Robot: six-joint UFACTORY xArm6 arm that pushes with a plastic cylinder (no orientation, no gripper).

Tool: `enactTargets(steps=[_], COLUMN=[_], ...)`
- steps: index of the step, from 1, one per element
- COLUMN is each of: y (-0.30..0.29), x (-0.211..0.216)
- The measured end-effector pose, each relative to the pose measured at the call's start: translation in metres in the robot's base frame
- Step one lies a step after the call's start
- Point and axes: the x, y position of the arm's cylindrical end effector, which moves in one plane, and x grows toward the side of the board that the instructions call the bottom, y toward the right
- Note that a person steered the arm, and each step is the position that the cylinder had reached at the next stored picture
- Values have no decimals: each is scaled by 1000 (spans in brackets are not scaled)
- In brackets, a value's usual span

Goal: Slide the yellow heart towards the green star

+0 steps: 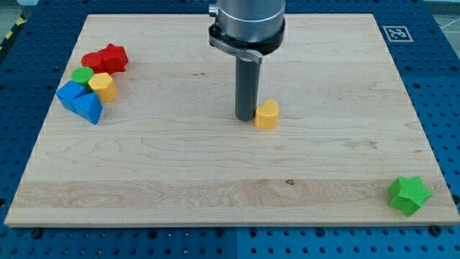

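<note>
The yellow heart (267, 114) lies near the middle of the wooden board. My tip (245, 118) stands right against its left side, touching or nearly touching it. The green star (410, 194) sits near the board's bottom right corner, far to the right of and below the heart.
A cluster of blocks sits at the board's upper left: two red blocks (106, 59), a green block (83, 75), a yellow block (103, 86) and two blue blocks (80, 101). The wooden board (215, 180) lies on a blue perforated table.
</note>
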Motion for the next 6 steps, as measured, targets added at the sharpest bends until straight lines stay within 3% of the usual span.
enactTargets(steps=[3, 5, 6], y=[19, 25, 41], x=[46, -1, -1])
